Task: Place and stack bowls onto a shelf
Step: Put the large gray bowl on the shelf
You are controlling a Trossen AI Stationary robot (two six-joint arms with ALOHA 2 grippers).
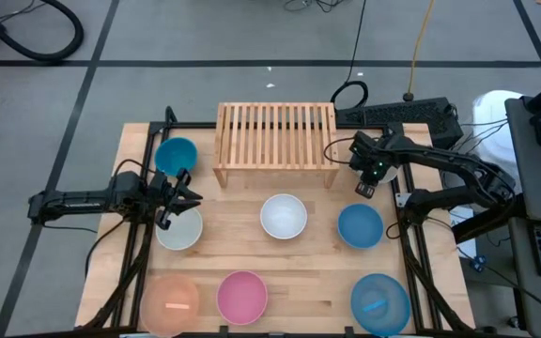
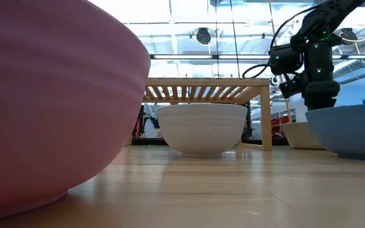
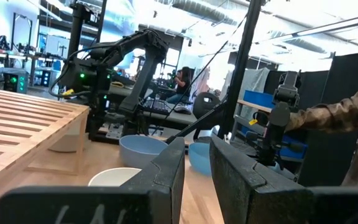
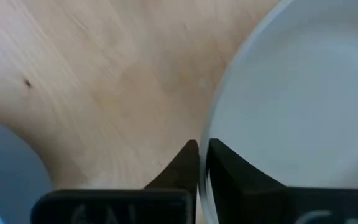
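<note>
Right tool (image 4: 199,155) closed thinly on the rim of a pale bowl (image 4: 303,93), one finger inside the wall and one outside, just off the right-hand leg of the shelf (image 1: 275,139). Hard to tell whether its base sits on the desk (image 1: 317,272) or just clear of it. Left tool (image 1: 182,193) open and empty, hovering at the edge of the grey bowl (image 1: 177,230). Probably light, stiff, smooth plastic: little weight to lift, but slippery, and likely to tilt or swing from a one-sided rim pinch. Best taken at the rim as here, deep enough to bite the wall and not only the lip. Shelf top bare and slatted, about two bowls wide, so worth setting down well inside its edges, base flat across the slats. Tight spots: shelf leg and blue bowl (image 1: 360,226) both close to the held bowl, so better to lift straight up before crossing the shelf's edge. More open room toward the middle of the desk, between the white bowl (image 1: 284,216) and the grey bowl. Teal bowl (image 1: 177,155), peach bowl (image 1: 170,302), pink bowl (image 1: 242,296) and light-blue bowl (image 1: 380,303) well apart from this move.
</note>
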